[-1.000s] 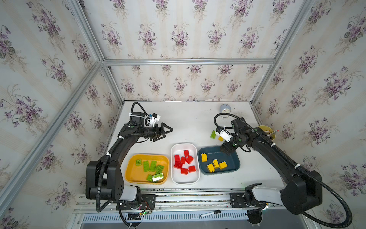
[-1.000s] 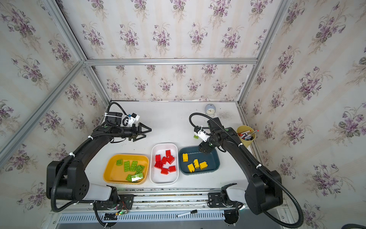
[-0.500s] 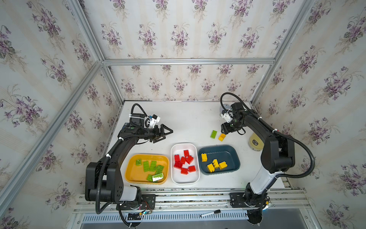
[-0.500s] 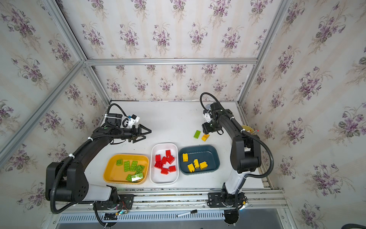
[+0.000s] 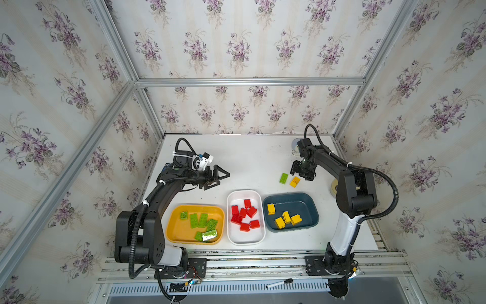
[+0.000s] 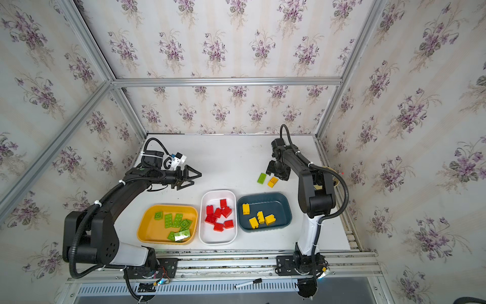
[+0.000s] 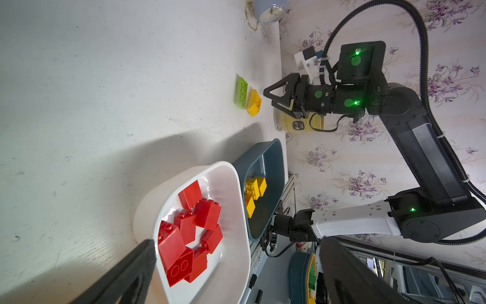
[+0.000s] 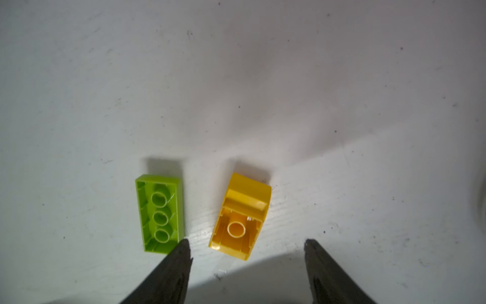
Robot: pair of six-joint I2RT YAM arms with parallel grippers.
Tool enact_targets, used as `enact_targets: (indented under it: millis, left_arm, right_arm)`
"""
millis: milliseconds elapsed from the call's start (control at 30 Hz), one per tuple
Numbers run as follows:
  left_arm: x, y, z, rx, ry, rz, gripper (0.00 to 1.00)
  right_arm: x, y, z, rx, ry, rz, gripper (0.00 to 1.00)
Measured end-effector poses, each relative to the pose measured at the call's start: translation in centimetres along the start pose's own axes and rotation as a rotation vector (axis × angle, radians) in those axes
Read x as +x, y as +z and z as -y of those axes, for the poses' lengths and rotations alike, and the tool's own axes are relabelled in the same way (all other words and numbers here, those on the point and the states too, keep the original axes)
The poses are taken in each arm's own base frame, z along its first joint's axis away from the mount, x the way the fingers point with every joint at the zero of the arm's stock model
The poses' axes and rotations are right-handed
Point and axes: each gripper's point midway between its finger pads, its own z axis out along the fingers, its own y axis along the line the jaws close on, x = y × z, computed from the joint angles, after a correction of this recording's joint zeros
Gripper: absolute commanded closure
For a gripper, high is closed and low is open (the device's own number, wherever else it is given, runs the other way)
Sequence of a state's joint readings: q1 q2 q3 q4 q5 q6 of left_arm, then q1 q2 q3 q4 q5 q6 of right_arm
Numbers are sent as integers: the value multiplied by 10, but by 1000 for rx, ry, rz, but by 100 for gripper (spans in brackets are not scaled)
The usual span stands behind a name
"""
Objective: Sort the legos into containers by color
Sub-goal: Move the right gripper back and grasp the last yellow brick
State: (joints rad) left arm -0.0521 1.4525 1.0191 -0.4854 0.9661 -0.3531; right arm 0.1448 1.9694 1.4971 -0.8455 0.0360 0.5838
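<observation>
This is looking like a robotics lab cell dressed as a room: floral wallpaper panels (image 5: 236, 39) are lining an aluminium frame (image 5: 249, 81), while a left arm (image 5: 163, 194) and a right arm (image 5: 352, 189) are standing bolted to a slotted rail (image 5: 249, 263) edging the white tabletop (image 5: 249, 163).

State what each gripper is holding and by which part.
Nothing is held. The left gripper is open and empty; the right gripper is open near the loose yellow brick and green brick.
</observation>
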Motion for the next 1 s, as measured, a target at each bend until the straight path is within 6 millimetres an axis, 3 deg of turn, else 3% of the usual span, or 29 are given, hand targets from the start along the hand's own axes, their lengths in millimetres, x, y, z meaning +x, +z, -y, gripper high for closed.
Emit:
enact_targets:
  millis: [200,367,500,633,733,867,1000]
  left_arm:
    - [3,1,-2,-2,0,-5,1]
    - [4,1,-3,-3,1,-7,1]
    - [4,1,-3,-2,0,-7,1]
    - [4,1,-3,-2,1,-7,1]
    - [4,1,-3,-2,2,-7,1]
    - [4,0,0,3,9,-3,1]
    - [3,-2,2,5,15,1,1]
  right_arm:
    - [9,23,-1,35,56,-44,41]
    - [15,33,-5,48,60,-63,56]
    - [16,35,-7,50,58,-61,71]
    - [15,30,-6,48,45,-45,80]
    - [11,11,-8,21,9,-11,78]
    - [4,-32,-16,-56,-80,64,75]
    - [18,-78,-23,-158,-207,126,72]
